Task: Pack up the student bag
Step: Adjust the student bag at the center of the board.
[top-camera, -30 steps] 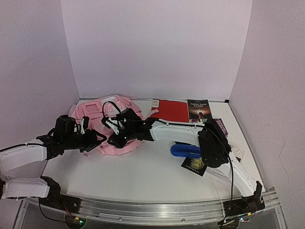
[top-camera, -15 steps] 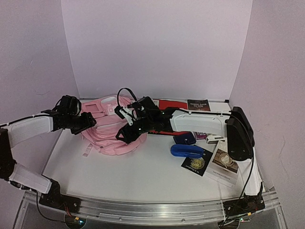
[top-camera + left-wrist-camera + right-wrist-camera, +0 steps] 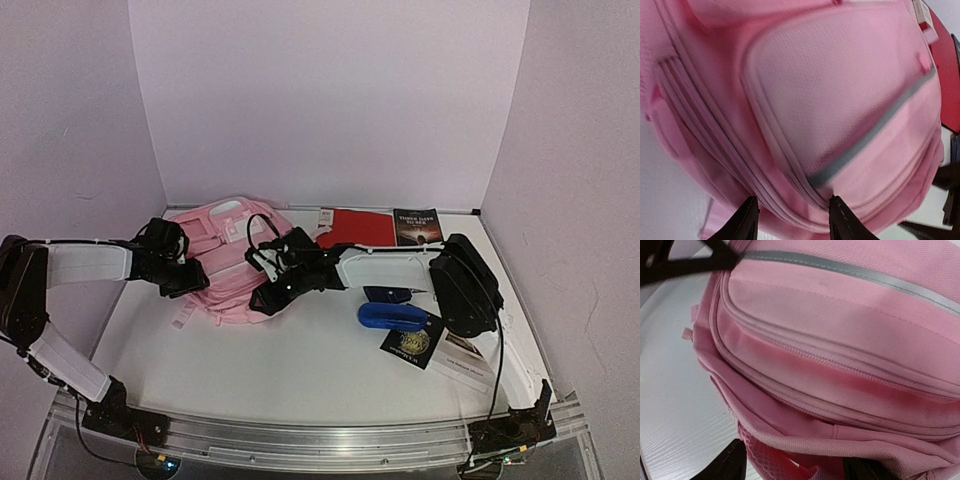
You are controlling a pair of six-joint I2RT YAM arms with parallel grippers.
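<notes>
**Both hands on the bag, nothing packed yet**

Student bag (image 3: 228, 262) lies flat at the far left of the table (image 3: 300, 375), close to the back wall, front panel up. Every zip I can see in my wrist views runs closed.

Left gripper (image 3: 792, 222): fingers about half apart, straddling the bag's lower rim where the zip seams bunch. Fabric fills the gap. I cannot tell whether I am pinching it or only resting over it. My guess at the purpose is to pin the left side so the bag does not slide.

Right gripper (image 3: 267, 298): fingers set wider, down at the bag's near right edge, with a fold of pink webbing between them. Again, I cannot tell if there is a real hold. I judge this hand is hunting for a zip pull or an edge to lift.

Goods wait to my right, well apart from the bag: red folder (image 3: 356, 229) and dark book (image 3: 418, 227) along the back wall, blue object (image 3: 390, 316) and black book with gold emblem (image 3: 408, 345) nearer.

Judgement: early stage. A pocket must be opened before anything goes in. The soft fabric will likely bunch rather than part cleanly.
</notes>
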